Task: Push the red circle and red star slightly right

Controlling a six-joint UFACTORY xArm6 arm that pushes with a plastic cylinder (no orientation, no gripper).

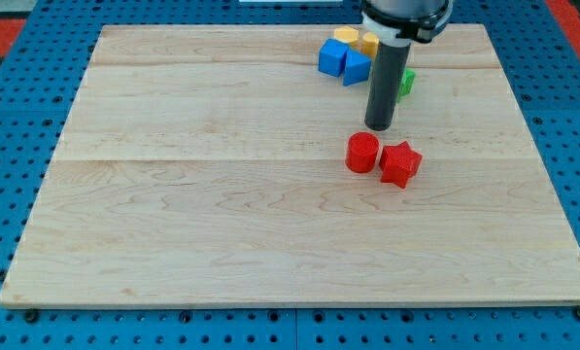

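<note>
The red circle-shaped block sits right of the frame's centre on the pale wooden tabletop, with the red star-shaped block just beside it on the view's right, seemingly touching. My tip stands just above the two, nearer the circle, apart from both. There is no pincer, only the dark rod. Near the upper edge cluster two blue blocks, two yellow blocks and a green block partly hidden by the rod.

The dark rod hangs upright from the view's top (arm mostly cropped), my tip on the board.
</note>
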